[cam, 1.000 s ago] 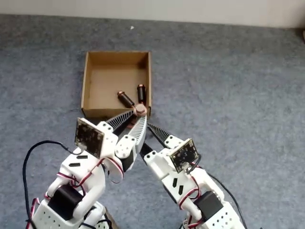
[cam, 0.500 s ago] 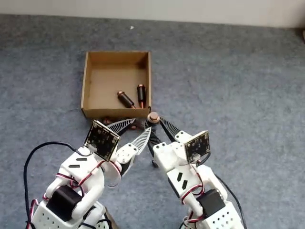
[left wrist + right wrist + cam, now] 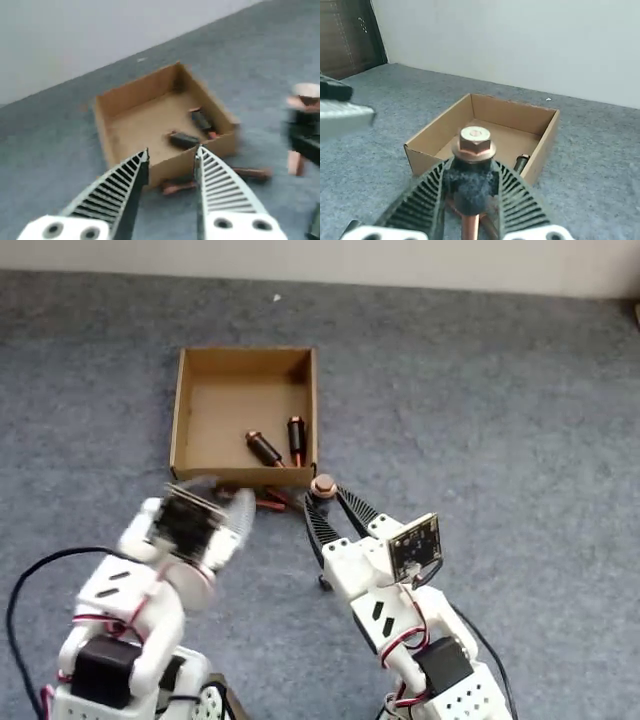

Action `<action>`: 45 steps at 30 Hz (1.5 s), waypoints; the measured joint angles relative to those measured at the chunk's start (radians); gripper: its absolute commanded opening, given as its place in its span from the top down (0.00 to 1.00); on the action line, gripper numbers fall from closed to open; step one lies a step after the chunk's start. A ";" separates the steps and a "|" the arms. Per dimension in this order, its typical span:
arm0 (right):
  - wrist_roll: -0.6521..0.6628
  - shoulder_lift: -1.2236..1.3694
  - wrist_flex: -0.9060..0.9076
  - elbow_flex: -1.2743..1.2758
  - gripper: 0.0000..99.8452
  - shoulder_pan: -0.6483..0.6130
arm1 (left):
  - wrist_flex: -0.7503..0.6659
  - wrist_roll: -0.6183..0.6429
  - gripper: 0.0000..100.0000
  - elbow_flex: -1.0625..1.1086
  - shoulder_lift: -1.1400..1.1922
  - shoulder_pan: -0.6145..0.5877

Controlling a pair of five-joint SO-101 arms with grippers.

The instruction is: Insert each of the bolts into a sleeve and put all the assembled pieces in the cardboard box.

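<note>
right gripper [image 3: 470, 172]: clamped on upright black sleeve [image 3: 470, 189] carrying copper hex-head bolt [image 3: 474, 142], just outside brown cardboard box [image 3: 245, 355] near corner | left gripper [image 3: 171, 152]: jaws apart, empty | two dark assembled pieces [image 3: 266, 449] lie inside box

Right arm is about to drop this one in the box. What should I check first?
1. Grip: right claw shut on the assembled piece, ok.
2. Fit: bolt head sits atop the sleeve, ok.
3. Position: piece above the cardboard box, not ok; it is outside a corner.
4. Landing room beside the two pieces inside: ok.
5. Clearance: left claw open, apart from the right, ok.
6. Work left: loose bolts on the carpet, not ok.
</note>
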 measured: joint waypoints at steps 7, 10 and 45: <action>0.000 0.000 0.000 0.000 1.00 0.000 | -0.005 -0.006 0.83 0.161 0.002 -0.430; 0.000 0.000 0.000 0.000 1.00 0.000 | -0.054 -0.006 0.83 0.301 0.012 -0.506; 0.126 1.467 -0.367 -0.827 1.00 -0.037 | -0.255 -0.100 0.83 0.562 0.012 -0.560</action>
